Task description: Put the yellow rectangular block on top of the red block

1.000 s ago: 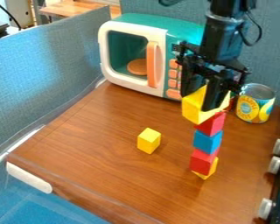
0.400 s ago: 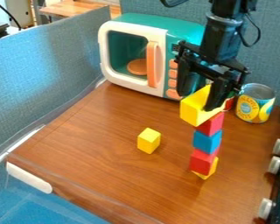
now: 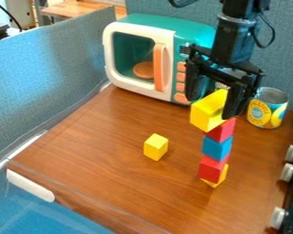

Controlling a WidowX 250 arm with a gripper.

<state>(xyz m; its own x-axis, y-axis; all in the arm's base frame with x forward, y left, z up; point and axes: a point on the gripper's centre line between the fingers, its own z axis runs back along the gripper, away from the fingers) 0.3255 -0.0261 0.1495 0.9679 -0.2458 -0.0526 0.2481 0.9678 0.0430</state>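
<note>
Plainly, in the camera view, my gripper (image 3: 210, 107) hangs down over the upper right of the bench (image 3: 106, 151), and my jaws are spread open, one on either side of the yellow rectangular block (image 3: 205, 113). That block sits on the upper red block (image 3: 222, 130), jutting out past it toward the left of the view. Beneath come a blue block (image 3: 217, 147), a lower red block (image 3: 212, 169) and, at the bottom, a yellow base block (image 3: 217, 179), partly hidden. A small yellow block (image 3: 155, 146) stands alone, left of the stack. Behind are a toy microwave (image 3: 176, 27) and, farther right, a can (image 3: 264, 109).
</note>
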